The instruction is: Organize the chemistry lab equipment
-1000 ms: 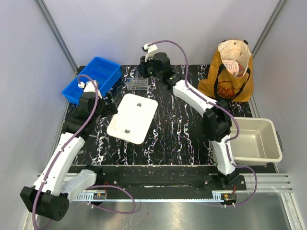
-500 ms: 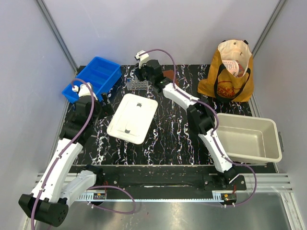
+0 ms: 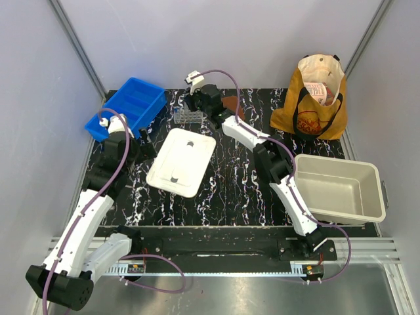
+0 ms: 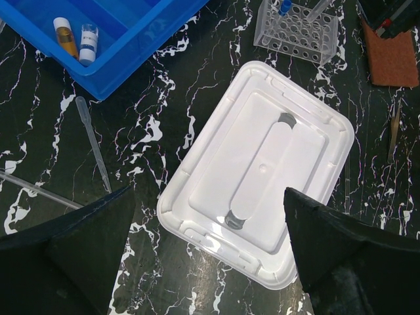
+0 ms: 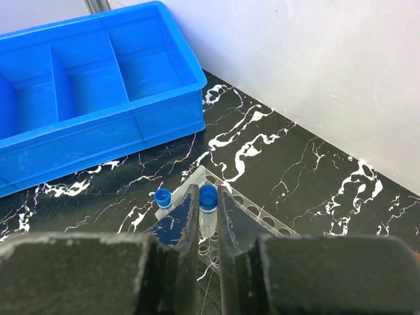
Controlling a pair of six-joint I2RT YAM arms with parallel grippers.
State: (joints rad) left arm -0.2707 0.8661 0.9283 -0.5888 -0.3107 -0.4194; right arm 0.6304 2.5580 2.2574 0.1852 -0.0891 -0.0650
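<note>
centrally, right fingers point(image 5: 188, 223) closed on an upright blue-capped tube point(image 5: 207, 197) over the clear tube rack point(image 5: 262, 226); second capped tube point(image 5: 162, 197) stands just left. blue bin point(image 5: 164, 118) near, bare surface point(image 5: 262, 151) between. left fingers point(image 4: 72, 243) spread wide above white lid point(image 4: 262, 164).

No readable text, print inside tan tote bag point(image 3: 287, 110) too blurred

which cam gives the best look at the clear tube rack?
Left wrist: the clear tube rack is seen from above, hole grid plain, only its far edge cropped. Right wrist shows just a strip behind the right gripper, which pinches a blue-capped tube. Top external shows it small, beside the right arm.
</note>
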